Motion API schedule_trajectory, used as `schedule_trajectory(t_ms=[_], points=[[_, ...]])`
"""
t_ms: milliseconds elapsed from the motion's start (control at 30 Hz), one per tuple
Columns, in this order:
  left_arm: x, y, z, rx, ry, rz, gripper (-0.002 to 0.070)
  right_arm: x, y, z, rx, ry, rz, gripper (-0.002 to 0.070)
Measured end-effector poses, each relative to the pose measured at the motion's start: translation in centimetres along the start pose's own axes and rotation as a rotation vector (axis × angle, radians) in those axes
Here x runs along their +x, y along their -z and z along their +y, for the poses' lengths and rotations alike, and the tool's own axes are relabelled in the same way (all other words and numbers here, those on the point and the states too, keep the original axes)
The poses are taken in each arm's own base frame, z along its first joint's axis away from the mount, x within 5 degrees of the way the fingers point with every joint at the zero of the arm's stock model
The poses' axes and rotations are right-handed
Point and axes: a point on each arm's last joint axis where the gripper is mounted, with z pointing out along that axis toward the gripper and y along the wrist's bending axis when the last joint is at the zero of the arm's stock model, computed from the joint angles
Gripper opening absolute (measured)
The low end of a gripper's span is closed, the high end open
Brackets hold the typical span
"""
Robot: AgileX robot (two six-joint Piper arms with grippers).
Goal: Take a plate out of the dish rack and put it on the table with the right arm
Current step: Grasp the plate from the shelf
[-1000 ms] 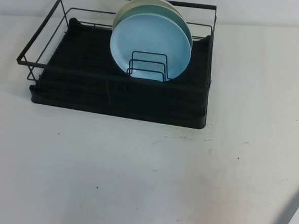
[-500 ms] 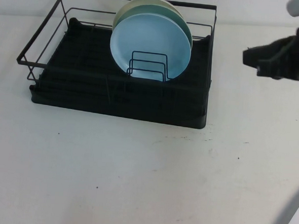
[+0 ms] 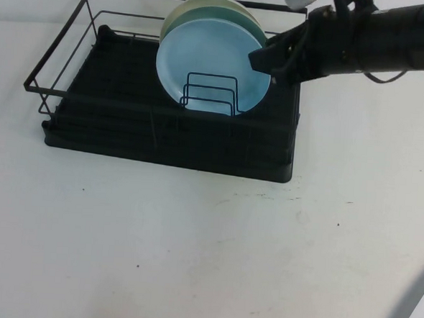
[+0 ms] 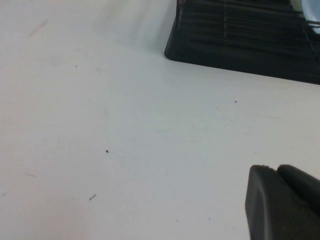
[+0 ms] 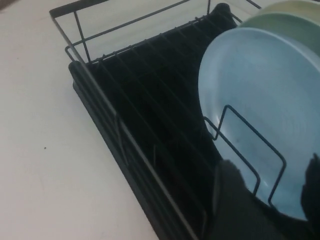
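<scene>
The sky-blue plate (image 3: 211,58) stands upright in the black dish rack (image 3: 128,125), in front of a mint-green plate (image 3: 257,30) and a cream plate (image 3: 207,1). My right gripper (image 3: 265,61) reaches in from the right, just off the blue plate's right edge, above the rack. In the right wrist view its fingers are spread, with the plate (image 5: 260,90) and the wire dividers (image 5: 245,135) between them; the gripper (image 5: 270,170) holds nothing. My left gripper (image 4: 272,170) hangs over the white table (image 4: 125,125), fingers together, outside the high view.
The white table (image 3: 192,251) stretches in front of the rack. A white object with a printed code (image 3: 420,316) sits at the front right corner. The rack's corner (image 4: 240,40) also shows in the left wrist view.
The right arm came into view from the right and moved left and toward the rack; its gripper now sits at the blue plate's right edge. The plates have not moved.
</scene>
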Motion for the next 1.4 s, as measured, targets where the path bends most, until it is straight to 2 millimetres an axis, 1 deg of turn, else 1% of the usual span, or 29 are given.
schedule_trajectory(t_ms=[100,267,433,667,767,1067,1267,1400], points=[[0.0,0.0,0.0,0.0,0.0,0.0,-0.0004,-0.2,-1.6,-0.2,0.0,0.068,-0.005,0.0289],[0.0,0.0,0.0,0.0,0.0,0.0,-0.0004,-0.2,-3.5,-1.5,0.036,0.132,-0.013,0.0298],[0.0,0.0,0.0,0.0,0.0,0.0,-0.0004,-0.3,-5.2,-2.7,0.065,0.141,-0.028,0.0298],[0.0,0.0,0.0,0.0,0.0,0.0,-0.0004,-0.1,-7.1,-3.7,0.065,0.146,-0.028,0.0298],[0.0,0.0,0.0,0.0,0.0,0.0,-0.0004,0.1,-7.5,-3.9,0.067,0.147,-0.027,0.0298],[0.0,0.0,0.0,0.0,0.0,0.0,-0.0004,-0.2,-7.7,-4.3,0.097,0.2,-0.035,0.0298],[0.0,0.0,0.0,0.0,0.0,0.0,-0.0004,0.0,-7.9,-4.5,0.11,0.207,-0.034,0.0298],[0.0,0.0,0.0,0.0,0.0,0.0,-0.0004,0.7,-8.5,-4.6,0.107,0.199,-0.02,0.0298]])
